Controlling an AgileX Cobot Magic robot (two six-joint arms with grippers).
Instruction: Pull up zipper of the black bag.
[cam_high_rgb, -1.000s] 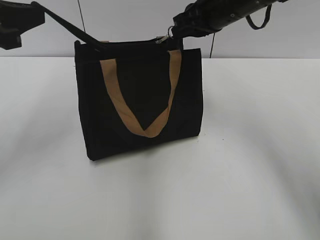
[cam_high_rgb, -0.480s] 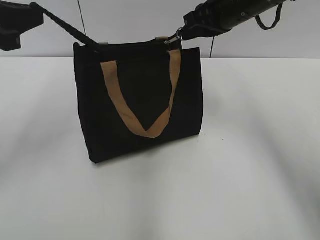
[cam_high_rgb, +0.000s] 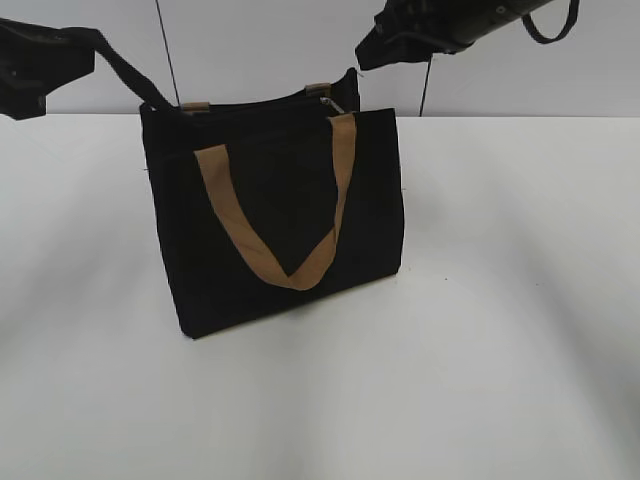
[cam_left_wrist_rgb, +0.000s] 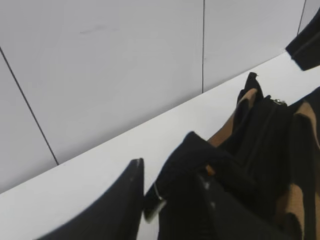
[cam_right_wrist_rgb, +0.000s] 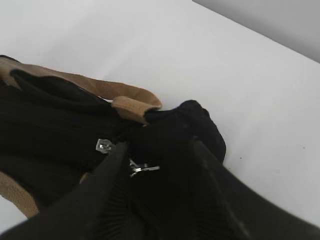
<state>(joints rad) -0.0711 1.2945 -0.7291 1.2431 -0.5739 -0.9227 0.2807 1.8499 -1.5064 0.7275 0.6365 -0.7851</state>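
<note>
You are looking at a boxy black fabric bag (cam_high_rgb: 275, 215) standing upright on the white desk (cam_high_rgb: 500, 350), a little toward nine o'clock of the desk's middle in the exterior view. A tan-brown webbing strap handle (cam_high_rgb: 280, 220) hangs down its front face in a V. Along the top edge runs the black zipper (cam_high_rgb: 327, 100), and its small silver slider sits toward the three o'clock end of that edge, just beside the top of the handle's three o'clock leg.

Your left tool (cam_high_rgb: 40, 60) is at ten o'clock of the bag, well above the desk. A black fabric tab (cam_high_rgb: 130, 72) hangs slack and bent from it down to the bag's nine o'clock top corner. In the left wrist view the left tool (cam_left_wrist_rgb: 172, 192) is opening its fingers to let go of that black tab, with the bag's top and the silver slider (cam_left_wrist_rgb: 278, 101) lying away toward two o'clock.

Your right tool (cam_high_rgb: 372, 52) hangs at one o'clock above the bag, apart from the slider, with a clear gap between them in the exterior view. In the right wrist view the right tool (cam_right_wrist_rgb: 160, 170) has its two fingers spread apart, holding nothing, with the slider (cam_right_wrist_rgb: 105, 145) and its ring pull (cam_right_wrist_rgb: 142, 168) showing just beyond the nine o'clock finger.
</note>
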